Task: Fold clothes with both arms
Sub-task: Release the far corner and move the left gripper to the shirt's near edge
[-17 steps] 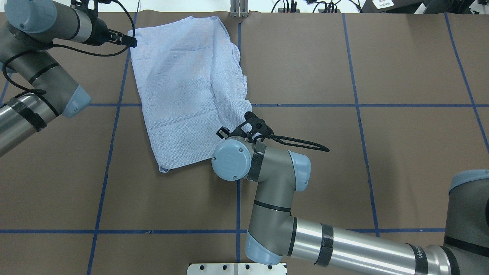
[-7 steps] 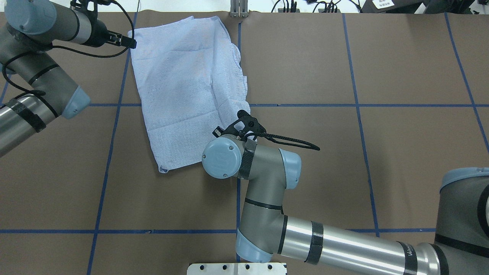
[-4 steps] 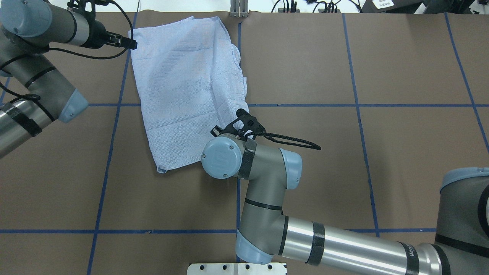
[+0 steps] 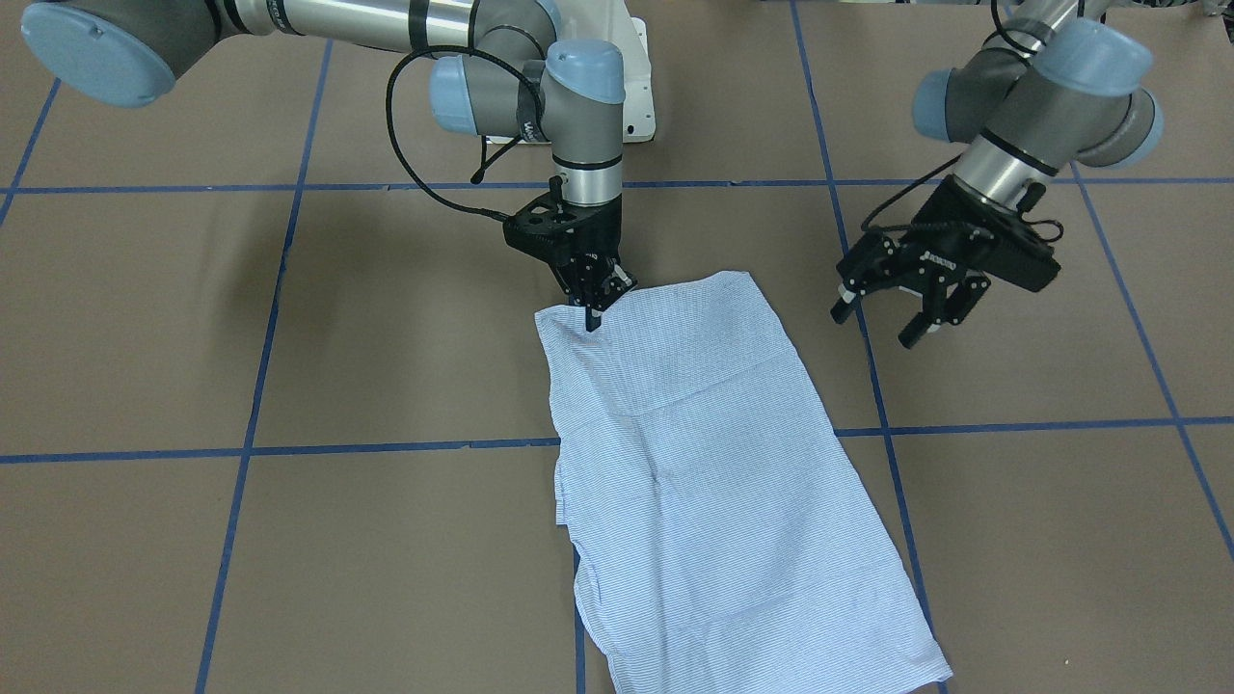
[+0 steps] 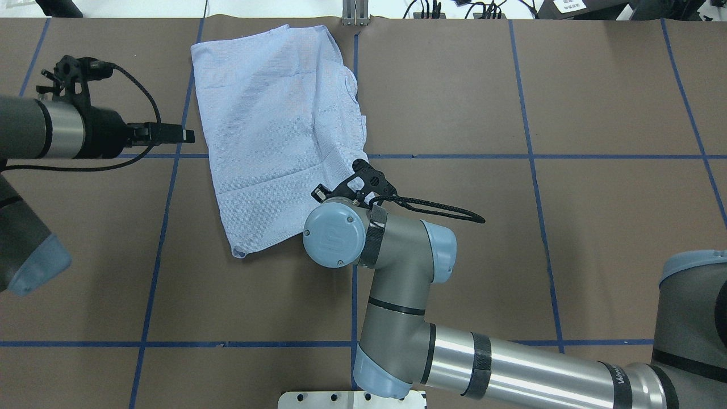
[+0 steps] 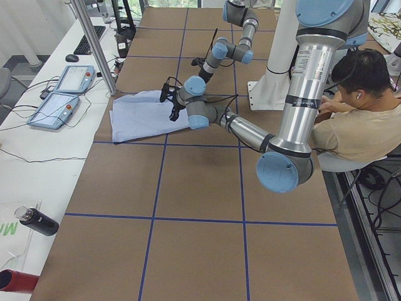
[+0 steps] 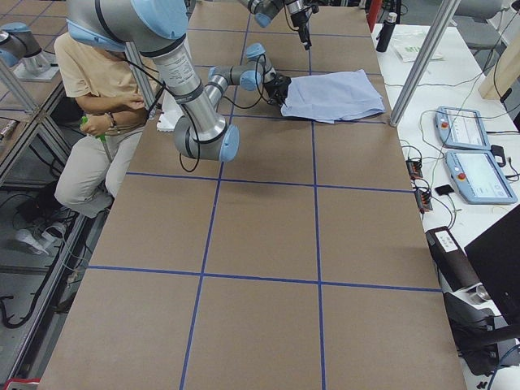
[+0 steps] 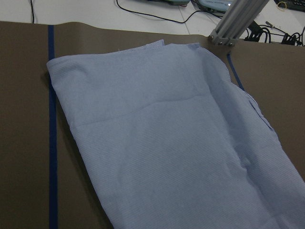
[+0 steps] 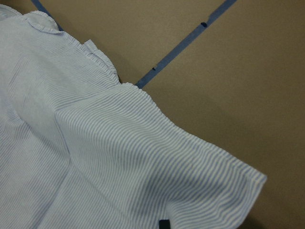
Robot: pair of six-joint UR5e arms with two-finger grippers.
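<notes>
The light blue striped shirt (image 5: 278, 130) lies folded into a long rectangle on the brown table, also in the front view (image 4: 713, 472). My right gripper (image 4: 591, 313) stands upright over the shirt's corner nearest the robot, shut on that edge; the overhead view hides it under the wrist. The right wrist view shows that striped corner (image 9: 143, 157) close up. My left gripper (image 4: 877, 323) is open and empty, off the shirt's side above bare table. In the overhead view it (image 5: 180, 136) points at the shirt's left edge. The left wrist view shows most of the shirt (image 8: 167, 143).
Blue tape lines (image 5: 528, 156) grid the table. A metal post (image 5: 355, 14) stands at the far edge by the shirt's far corner. The white pedestal base (image 4: 631, 87) is behind the right arm. A seated person (image 6: 357, 119) and tablets (image 6: 62, 94) are beside the table.
My left gripper has moved away from the shirt's far left corner and pulled back toward the robot along the left edge. The right gripper has hardly moved.
</notes>
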